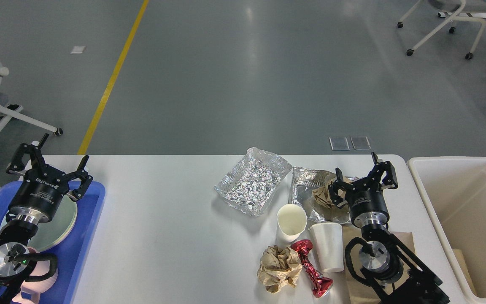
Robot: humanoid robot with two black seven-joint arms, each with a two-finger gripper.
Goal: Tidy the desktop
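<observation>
**Looking down on a cluttered white desk between two open robot tools**

Looking forward and down from the robot's head, the desk (163,236) fills the lower half of the view: a wide, glossy white top with rounded far corners, grey floor beyond it.

All places below are given relative to the upright white paper cup (291,223), which stands open-mouthed right of the desk's middle.

- Just beyond the cup and to its left lies an empty crinkled foil tray (251,181).
- Just beyond the cup and to its right lies a second foil tray (310,198), flatter, holding a wad of brown paper (322,197).
- Just right of the cup, a second white cup (328,247) lies on its side.
- Nearer the viewer than the cup sits a crumpled brown paper ball (279,268), with a twisted red foil wrapper (312,270) just beside it, between the ball and the second cup.
- Right of the cup, the right tool (361,174) hovers over the second foil tray with its two fingers spread wide, holding nothing. A flat brown paper bag (403,240) lies under that arm.
- Far right of the cup, off the desk's edge, stands a cream plastic bin (437,211).
- Far left of the cup, a blue tray (93,219) rests at the desk's left end with a round pale plate (63,223) in it. The left tool (55,158) hangs above the tray's far edge, fingers wide open and empty.
</observation>
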